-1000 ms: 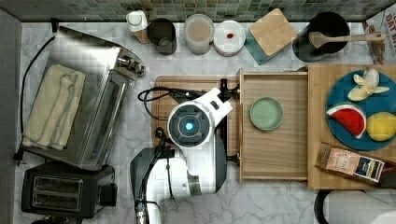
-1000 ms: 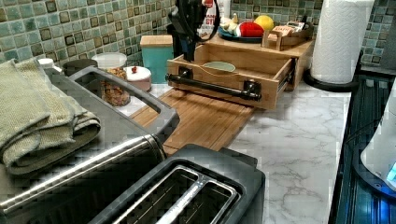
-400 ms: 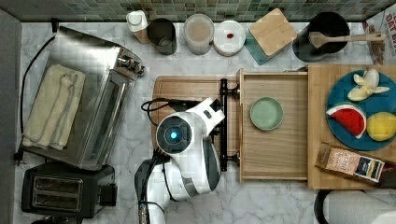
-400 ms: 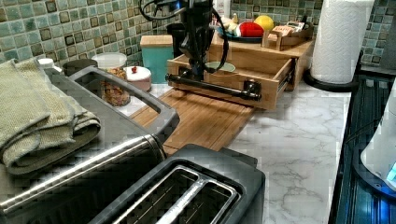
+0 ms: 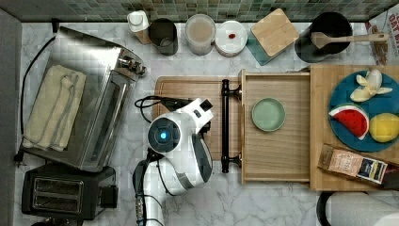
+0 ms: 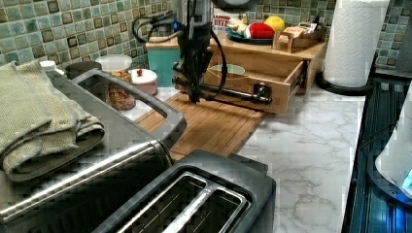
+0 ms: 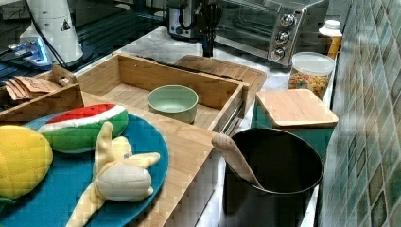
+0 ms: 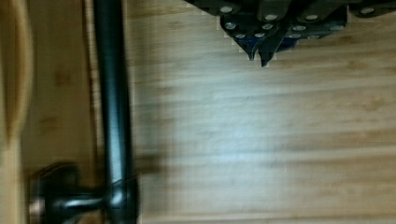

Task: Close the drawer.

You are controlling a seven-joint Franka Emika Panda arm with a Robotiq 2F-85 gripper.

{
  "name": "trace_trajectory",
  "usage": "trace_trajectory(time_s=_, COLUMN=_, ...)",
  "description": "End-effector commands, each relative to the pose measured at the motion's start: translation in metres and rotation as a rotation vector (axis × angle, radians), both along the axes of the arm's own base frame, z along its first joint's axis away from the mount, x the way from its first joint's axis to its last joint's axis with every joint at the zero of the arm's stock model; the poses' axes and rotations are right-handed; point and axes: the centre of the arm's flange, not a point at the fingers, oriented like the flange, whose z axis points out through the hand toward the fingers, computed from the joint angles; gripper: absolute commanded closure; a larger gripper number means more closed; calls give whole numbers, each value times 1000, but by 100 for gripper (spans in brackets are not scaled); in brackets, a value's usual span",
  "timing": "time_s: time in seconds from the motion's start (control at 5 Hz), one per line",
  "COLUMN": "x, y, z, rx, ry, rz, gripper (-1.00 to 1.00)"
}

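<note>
The drawer (image 5: 277, 165), a shallow light-wood box with a long black bar handle (image 5: 225, 125), stands pulled fully open.

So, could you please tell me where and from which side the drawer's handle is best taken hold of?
Grip or push the black bar handle near its middle, coming from the cutting-board side, the top view's left. The bar stands off the drawer front on two end posts, leaving a gap behind it, and the gripper hangs just beside it.

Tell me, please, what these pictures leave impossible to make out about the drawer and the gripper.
- Top view: the gripper tips are hidden under the arm's own white wrist, so their gap to the handle is unclear.
- Left view: the gripper overlaps the drawer front; contact cannot be judged.
- Right view: the drawer's front wall hides the handle.
- Wrist view: the drawer's inside is cut off.
</note>
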Motion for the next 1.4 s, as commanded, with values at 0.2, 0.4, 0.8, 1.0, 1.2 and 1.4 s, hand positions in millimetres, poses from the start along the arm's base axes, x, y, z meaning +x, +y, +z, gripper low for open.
trace_trajectory(time_s=0.2, x=19, y=-12, z=12, rx=-62, ry=23, rz=129, gripper=100)
trace_trajectory(time_s=0.4, x=21, y=-24, z=14, rx=-68, ry=-6, rz=153, gripper=100)
trace_trajectory(time_s=0.8, x=44, y=-53, z=13, rx=-28, ry=47, rz=98, gripper=100)
trace_trajectory(time_s=1.0, x=51, y=-69, z=14, rx=-8, ry=48, rz=97, gripper=100)
trace_trajectory(time_s=1.2, x=56, y=-89, z=14, rx=0, ry=45, rz=118, gripper=100)
trace_trajectory(time_s=1.4, x=72, y=-126, z=14, rx=19, ry=40, rz=162, gripper=100)
